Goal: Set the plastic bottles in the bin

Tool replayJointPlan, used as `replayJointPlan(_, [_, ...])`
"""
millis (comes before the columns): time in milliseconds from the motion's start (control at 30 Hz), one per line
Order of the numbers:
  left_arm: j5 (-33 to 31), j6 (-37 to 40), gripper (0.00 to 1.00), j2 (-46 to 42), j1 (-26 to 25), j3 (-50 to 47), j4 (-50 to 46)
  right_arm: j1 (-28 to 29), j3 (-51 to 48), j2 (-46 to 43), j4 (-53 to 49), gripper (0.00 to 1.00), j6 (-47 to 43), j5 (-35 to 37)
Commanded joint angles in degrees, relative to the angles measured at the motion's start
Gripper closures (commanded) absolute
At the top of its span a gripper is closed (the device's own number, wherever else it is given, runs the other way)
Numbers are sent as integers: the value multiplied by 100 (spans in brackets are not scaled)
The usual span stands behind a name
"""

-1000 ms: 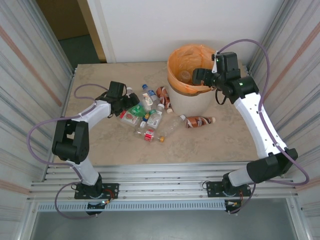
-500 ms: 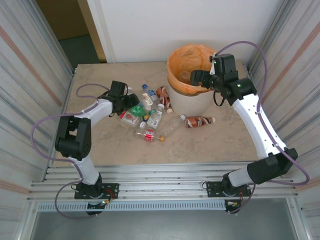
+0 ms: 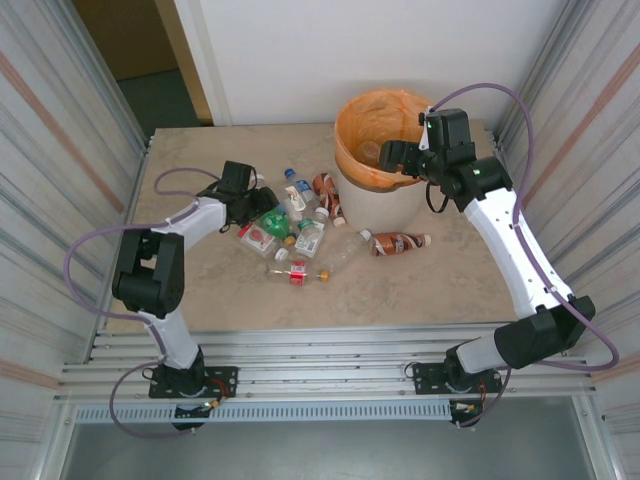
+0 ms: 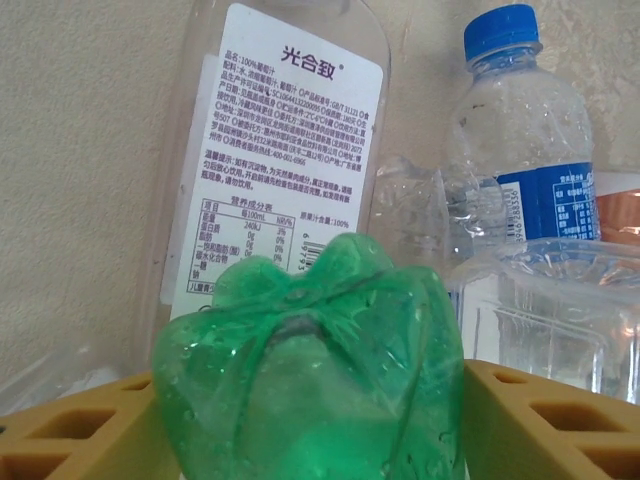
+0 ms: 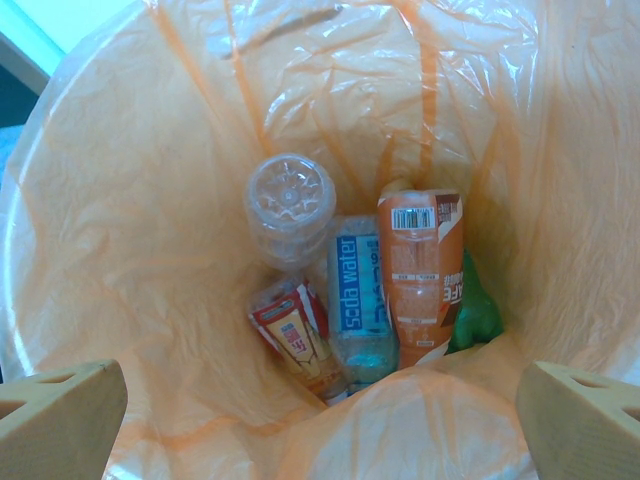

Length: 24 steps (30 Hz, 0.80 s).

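Note:
My left gripper [image 3: 262, 207] is closing on a green plastic bottle [image 4: 310, 370], whose base fills the gap between the yellow fingers [image 4: 70, 430] in the left wrist view. Just beyond it lie a clear bottle with a white label [image 4: 280, 150] and a blue-capped bottle [image 4: 520, 130]. More bottles are scattered mid-table, among them a brown-labelled one [image 3: 398, 242] and a clear one [image 3: 340, 255]. My right gripper [image 3: 392, 155] hangs open over the bin [image 3: 375, 205], nothing between its fingers. Inside the orange liner [image 5: 120, 250] rest several bottles, including a soda water one [image 5: 360, 290].
Corrugated metal walls close in the table on the left and right. The bottle pile sits between the left gripper and the bin's base. Bare tabletop [image 3: 450, 290] stretches along the front and right of the pile.
The left gripper's fingers have closed in on the green bottle. The right gripper has shifted slightly left over the bin and stayed open.

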Motion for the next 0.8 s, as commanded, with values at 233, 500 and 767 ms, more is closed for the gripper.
replayJointPlan(233, [164,-129,43,5,96,160,184,46,-147,-217,182,2,58,17])
replayJointPlan(500, [275,-156,53,-229,125,80,264,109,-248,-345,286,2,42,-56])
replayJointPlan(767, [547,-113,58,-821,186,-212,299,648,-543,-598,435,2,-204,-78])
